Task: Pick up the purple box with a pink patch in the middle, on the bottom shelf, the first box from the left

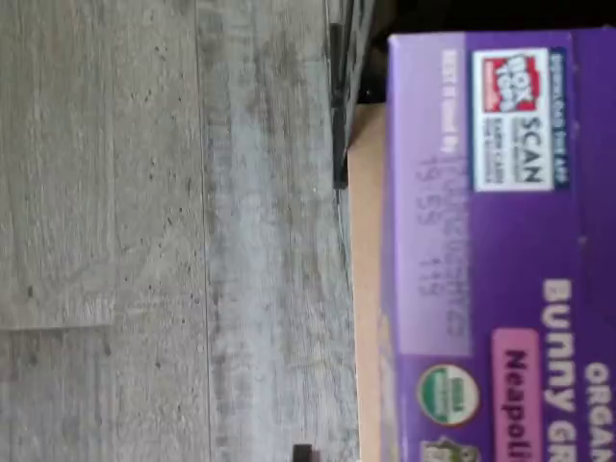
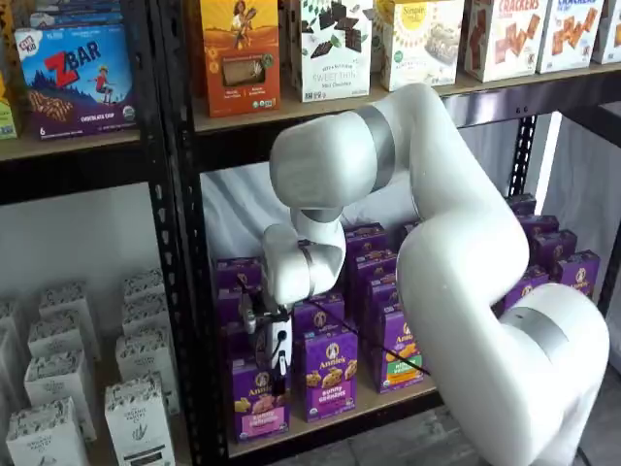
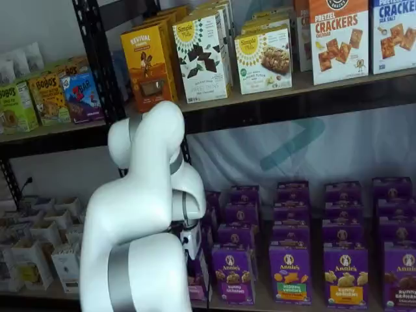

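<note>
while my gripper hangs at the purple box, i can't tell its opening; tan bottom shelf, grey floor.

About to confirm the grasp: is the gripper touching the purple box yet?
Cannot tell. In a shelf view the gripper overlaps the top of the purple box, but no contact or gap shows plainly; the arm hides it elsewhere.

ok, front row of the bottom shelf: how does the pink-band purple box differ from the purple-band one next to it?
The purple box has a pink label band; its neighbour carton has a purple band reading Bunny Grahams. The purple box stands at the row's end by the black upright, the neighbour one place inward. The gripper hangs right at the purple box, partly covering it; the neighbour carton stands unobstructed. Both are upright purple Annie's cartons on the bottom shelf.
</note>
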Available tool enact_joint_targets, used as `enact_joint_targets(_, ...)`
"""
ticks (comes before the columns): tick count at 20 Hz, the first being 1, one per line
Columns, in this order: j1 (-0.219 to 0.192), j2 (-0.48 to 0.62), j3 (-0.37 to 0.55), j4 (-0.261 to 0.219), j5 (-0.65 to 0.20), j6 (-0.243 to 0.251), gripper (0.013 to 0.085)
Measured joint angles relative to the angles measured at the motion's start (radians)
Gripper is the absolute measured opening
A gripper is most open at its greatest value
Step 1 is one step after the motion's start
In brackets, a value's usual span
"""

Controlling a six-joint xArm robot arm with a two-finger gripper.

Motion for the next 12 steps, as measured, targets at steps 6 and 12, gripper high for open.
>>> enact_joint_targets(6, 0.004, 0.001, 0.006, 0.017, -0.017, -0.013, 0.0610)
enact_joint_targets(12, 0.006, 0.001, 0.012, 0.034, -0.029, -0.027, 0.0490)
